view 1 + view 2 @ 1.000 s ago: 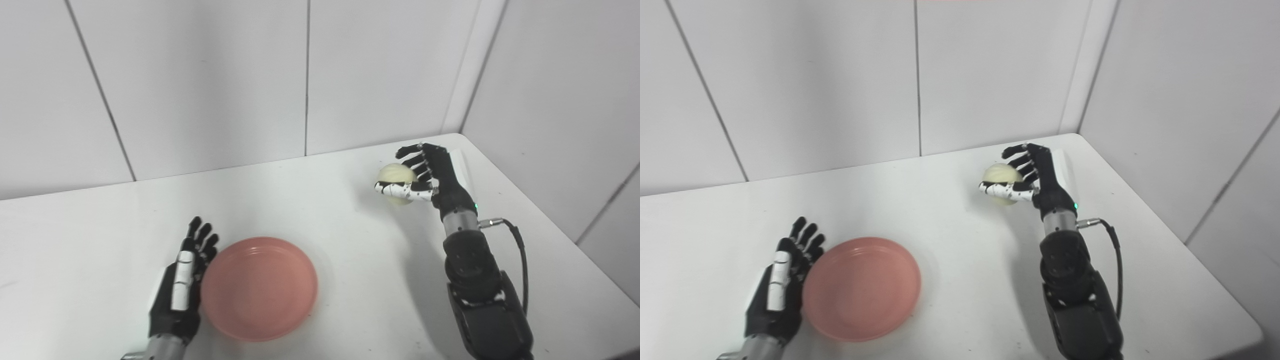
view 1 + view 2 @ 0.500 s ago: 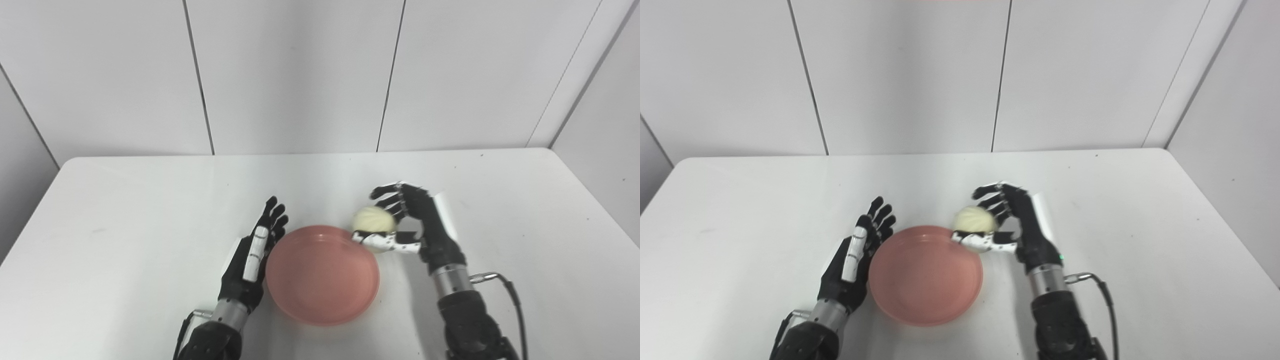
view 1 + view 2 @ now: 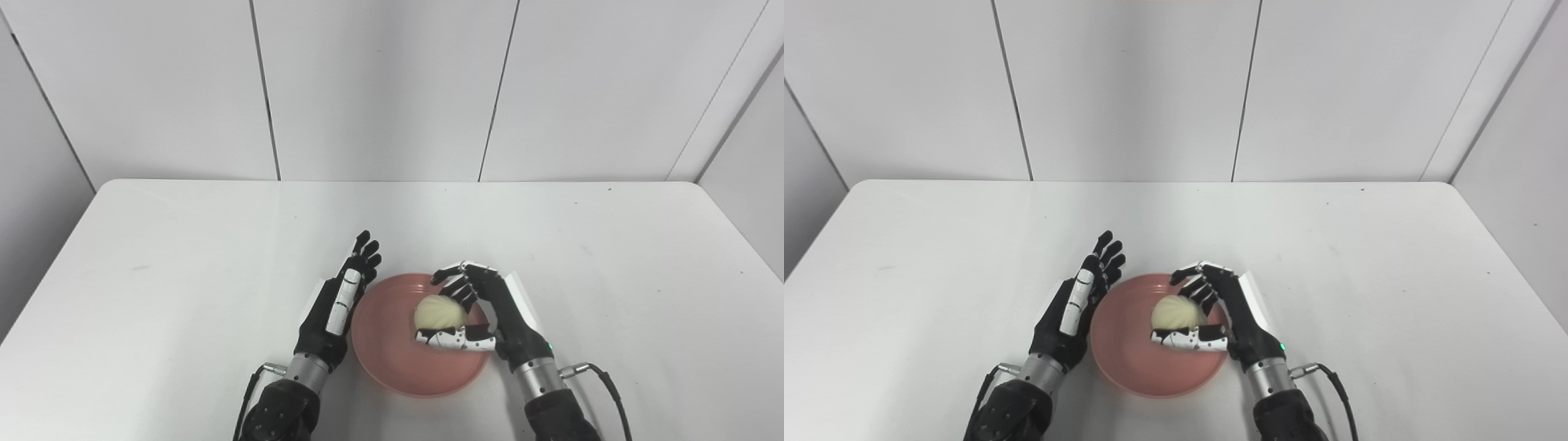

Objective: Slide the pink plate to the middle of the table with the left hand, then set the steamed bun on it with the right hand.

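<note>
- Left eye view: the pink plate [image 3: 401, 367] is lying on the white table [image 3: 153, 257], in the lower middle of the frame.
- The left hand [image 3: 334, 309] is resting edge-on just left of the plate, its fingers [image 3: 366, 251] stretched out straight and apart toward the top of the frame, holding nothing; its side is sitting against the plate's left rim.
- The right hand [image 3: 490, 315] is reaching over the plate's right part, its curled fingers [image 3: 453, 285] wrapping the far side of the steamed bun [image 3: 433, 312] and its white-spotted thumb [image 3: 456, 340] lying across the near side, so the bun is being gripped between them.
- The bun is showing over the plate's inner floor, right of its centre; whether it is touching the plate cannot be told.
- A cable [image 3: 603, 383] is looping out from the right wrist at the lower right.
- Right eye view: the same plate [image 3: 1136, 361] is sitting a little left of the frame's centre line, near the bottom.
- The left hand [image 3: 1072, 309] is lying flat-fingered beside the plate's left rim, gripping nothing.
- The right hand [image 3: 1231, 318] is clasping the bun [image 3: 1176, 313] above the plate's middle, fingers behind and thumb in front.
</note>
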